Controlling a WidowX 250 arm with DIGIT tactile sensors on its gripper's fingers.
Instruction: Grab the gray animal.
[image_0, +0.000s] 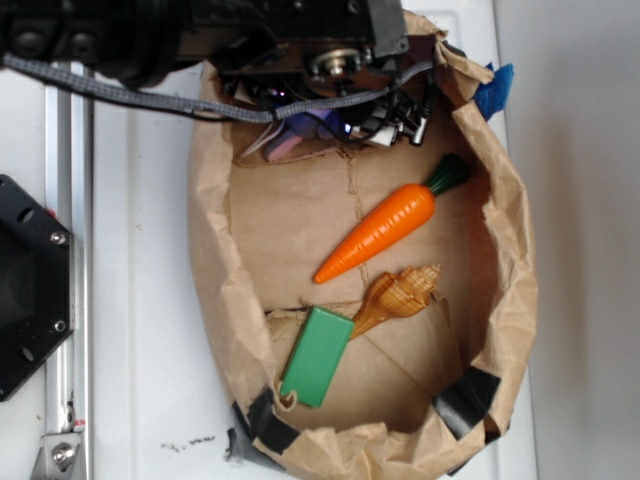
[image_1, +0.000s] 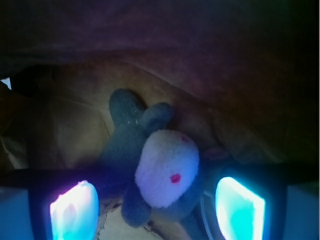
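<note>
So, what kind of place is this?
Probably a robot test bench: a cut-open paper bag on a white table, holding toys like a carrot, shell and plush animal.

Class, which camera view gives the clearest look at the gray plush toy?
The wrist view: the gray plush toy fills the middle, white muzzle and red nose showing, between the open gripper's fingers. The exterior view hides it under the arm; only pinkish and bluish-purple scraps show.

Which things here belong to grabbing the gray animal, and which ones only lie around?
For the job:
gray animal
gripper, open around it

Only lying around:
carrot
seashell
green block
paper bag
</note>
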